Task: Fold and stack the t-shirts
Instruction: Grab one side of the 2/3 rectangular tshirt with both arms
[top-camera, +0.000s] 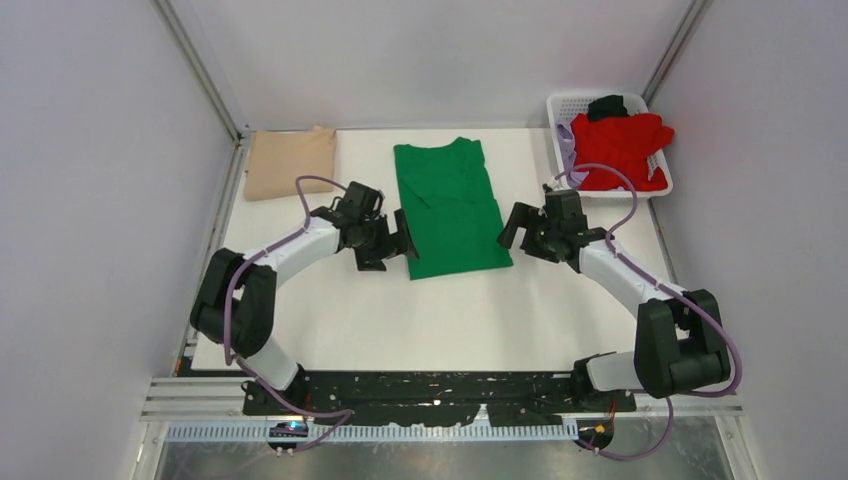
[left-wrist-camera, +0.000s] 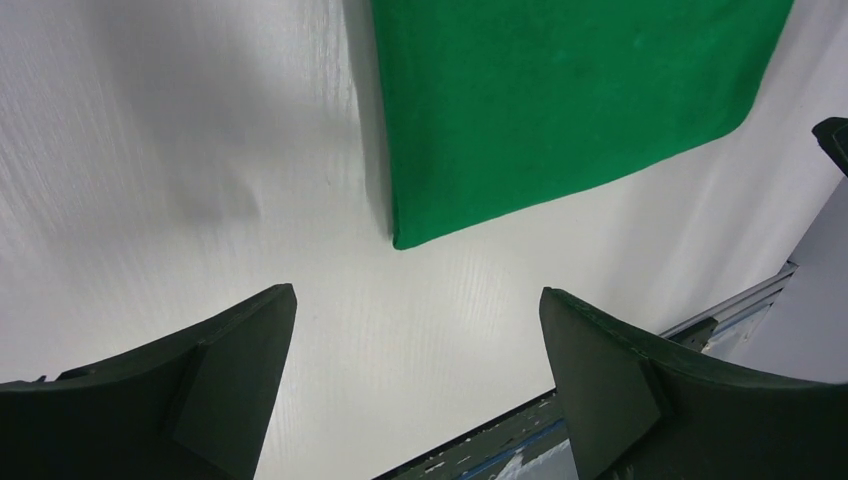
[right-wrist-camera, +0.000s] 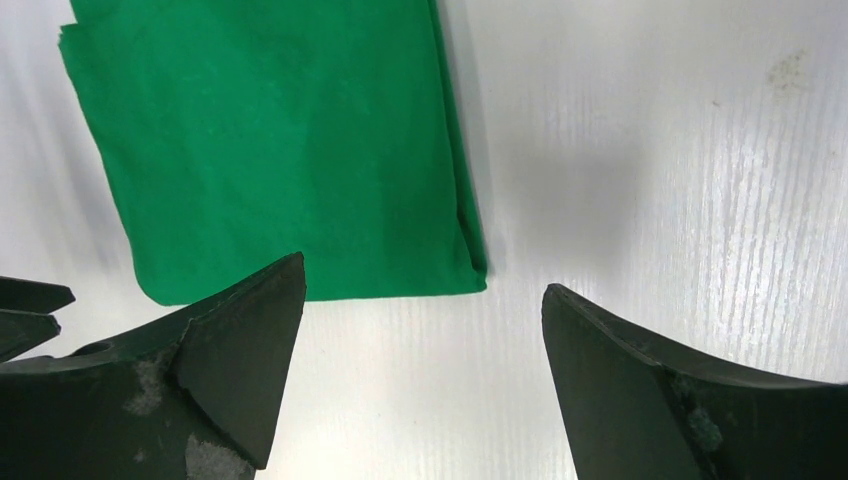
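A bright green t-shirt (top-camera: 450, 205) lies flat in the middle of the table, its sides folded in to a long strip, collar at the far end. My left gripper (top-camera: 392, 247) hangs open just off its near left corner (left-wrist-camera: 405, 238), holding nothing. My right gripper (top-camera: 514, 228) is open beside its near right edge (right-wrist-camera: 470, 270), also holding nothing. A folded tan t-shirt (top-camera: 290, 162) rests at the far left. A red t-shirt (top-camera: 625, 148) lies crumpled in the white basket (top-camera: 565, 103), with lilac cloth (top-camera: 566, 148) and a black garment (top-camera: 606, 105) beside it.
The basket stands at the table's far right corner. White enclosure walls rise on both sides and at the back. The black base rail (top-camera: 440, 395) runs along the near table edge (left-wrist-camera: 560, 395).
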